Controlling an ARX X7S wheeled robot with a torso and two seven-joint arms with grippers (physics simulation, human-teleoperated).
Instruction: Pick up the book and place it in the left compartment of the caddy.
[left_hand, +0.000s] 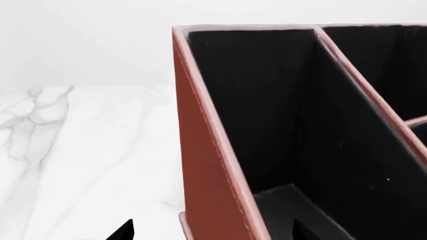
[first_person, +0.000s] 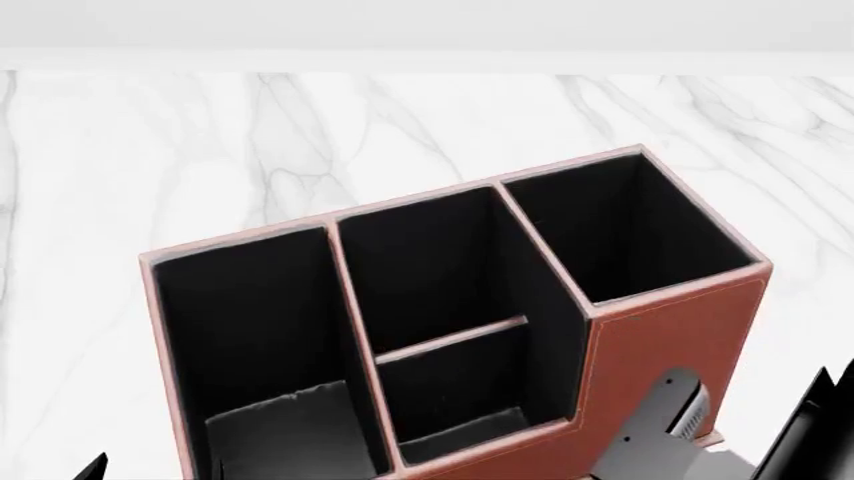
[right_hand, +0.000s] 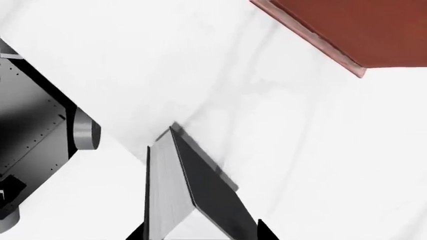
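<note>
Caddy (left_hand: 213, 165) fills most of the left wrist view, its red-brown outer wall and pink rim running down towards the camera. The left compartment (left_hand: 293, 200) lies open just inside that wall, black-lined, with a grey floor and no book in it. The left claw (left_hand: 213, 232) is released: its two black tips stand wide apart, one over the marble counter (left_hand: 80, 160), the other over the compartment, with the wall between them.

Head view: the caddy (first_person: 667, 330) sits at the centre of the counter (first_person: 267, 130). Its left compartment (first_person: 254, 330) is at 8 o'clock, two small bays are at 6 o'clock, and the tall bay is at 2 o'clock. One black tip of the left claw shows at 7 o'clock, just outside the caddy.

Right wrist view: the right claw (right_hand: 200, 234) is clenched on the book (right_hand: 213, 200), which stands tilted between the tips with its grey page edge and black cover showing. The book hangs over bare counter (right_hand: 300, 140), well apart from the caddy's corner (right_hand: 347, 30).
</note>
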